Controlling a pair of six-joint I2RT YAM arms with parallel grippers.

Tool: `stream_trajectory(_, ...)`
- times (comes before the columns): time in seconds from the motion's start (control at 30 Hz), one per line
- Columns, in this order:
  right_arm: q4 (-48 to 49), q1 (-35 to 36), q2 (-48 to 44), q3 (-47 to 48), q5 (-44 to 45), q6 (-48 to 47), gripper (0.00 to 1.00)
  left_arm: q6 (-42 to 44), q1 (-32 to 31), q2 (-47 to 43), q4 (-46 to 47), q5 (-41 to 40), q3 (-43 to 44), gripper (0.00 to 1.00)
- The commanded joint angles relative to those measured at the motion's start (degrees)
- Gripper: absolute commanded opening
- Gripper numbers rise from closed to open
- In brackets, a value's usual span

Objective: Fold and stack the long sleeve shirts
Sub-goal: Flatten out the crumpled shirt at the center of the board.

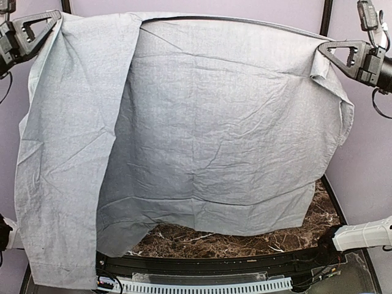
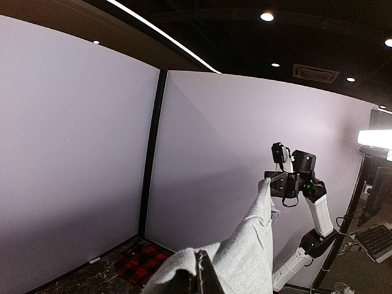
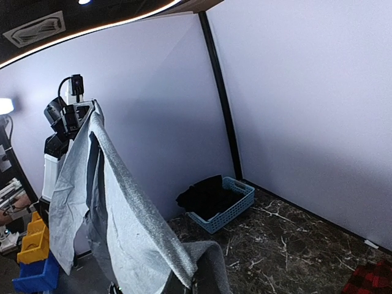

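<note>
The plain grey shirt hangs spread out high above the table, stretched between my two grippers. My left gripper is shut on its top left corner. My right gripper is shut on its top right corner. One sleeve side hangs long at the left. In the left wrist view the grey cloth runs from my jaws to the right gripper. The red-and-black plaid flannel lies on the table by the back right corner; its edge also shows in the right wrist view.
A blue basket holding dark cloth stands against the back wall on the dark marble table. Purple walls enclose the table. Blue and yellow bins sit beyond the left arm.
</note>
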Motion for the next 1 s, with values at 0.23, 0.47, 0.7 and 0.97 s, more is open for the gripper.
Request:
stream_trajectory(0.23,0.66,-1.19,8.92,-6.26,34.76,-4.15,0.0,4.87,1.21,16.91,3.89,-20.86,-5.58,0.0)
stream_trajectory(0.47,10.46,-6.03,20.93,-24.85,36.37,-5.97,0.0,5.12,2.93,24.96,17.05,-28.02,-29.16,0.0)
stream_trajectory(0.7,18.0,-7.68,39.11,-28.16,38.22,-10.25,0.0,4.33,3.67,38.7,25.67,-27.02,-36.46,0.0)
stream_trajectory(0.97,17.47,-7.88,51.98,-18.84,43.65,-15.02,0.0,5.37,3.92,47.86,27.66,-29.44,-30.42,0.0)
